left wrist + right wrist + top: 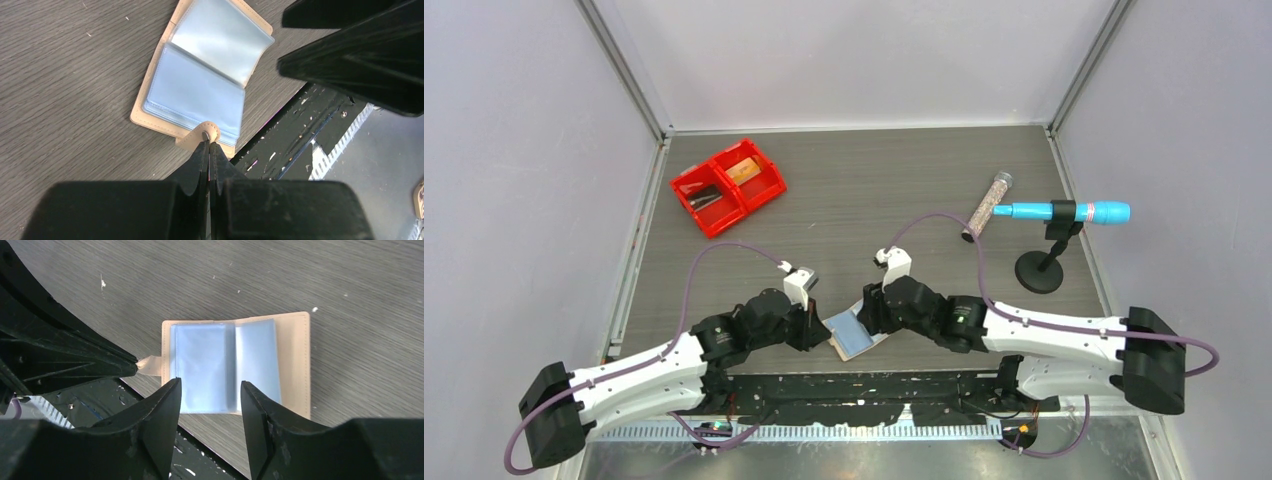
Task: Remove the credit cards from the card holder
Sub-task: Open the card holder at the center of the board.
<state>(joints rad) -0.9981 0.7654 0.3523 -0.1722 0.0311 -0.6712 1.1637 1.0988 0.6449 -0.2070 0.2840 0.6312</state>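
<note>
Grey wood-grain desk [874, 190], near edge: card holder [190, 95] lies spread open, left hand [208, 146] pinched shut on its snap tab [200, 137], right hand [210, 384] wide over the blue sleeves [205, 365]; no credit cards visibly out, so removal likely remains to do.

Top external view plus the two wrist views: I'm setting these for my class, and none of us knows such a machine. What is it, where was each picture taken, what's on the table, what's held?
It is two robot arms, left and right, bolted at the table's near edge. The top view looks down from above and behind them; each other picture comes from a camera on one arm's wrist, its own black fingers showing. On the grey table lie an open tan card holder between the arms, a red bin with two compartments, a speckled tube and a blue tool on a black stand. The left end effector is shut on the holder's snap tab. The right end effector hovers open over the blue-grey sleeves; no card shows in them.
</note>
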